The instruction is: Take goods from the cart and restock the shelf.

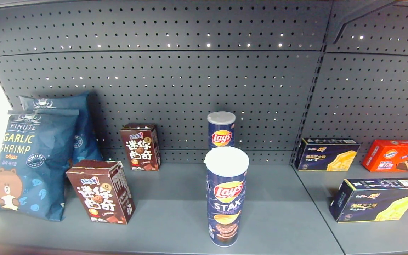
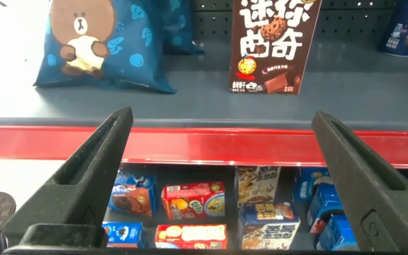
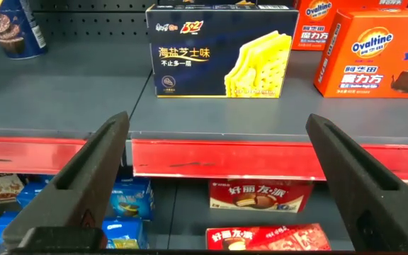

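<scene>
On the grey shelf (image 1: pixel 175 198) stand two blue chip cans, one at the front (image 1: pixel 226 196) and one behind it (image 1: pixel 221 130). Left of them are two brown cookie boxes (image 1: pixel 102 191) (image 1: pixel 140 146) and two dark blue snack bags (image 1: pixel 34 163). My left gripper (image 2: pixel 225 177) hangs open in front of the red shelf edge (image 2: pixel 211 145), below the front cookie box (image 2: pixel 273 44), holding nothing. My right gripper (image 3: pixel 222 177) is open too, in front of the dark cracker box (image 3: pixel 222 51), with nothing between its fingers.
Right of the shelf divider lie two dark cracker boxes (image 1: pixel 326 154) (image 1: pixel 374 199) and orange chocolate boxes (image 1: pixel 397 155). A lower shelf holds small snack boxes (image 2: pixel 193 202) and red boxes (image 3: pixel 259 195). Bare shelf room lies between the cookie boxes and the cans.
</scene>
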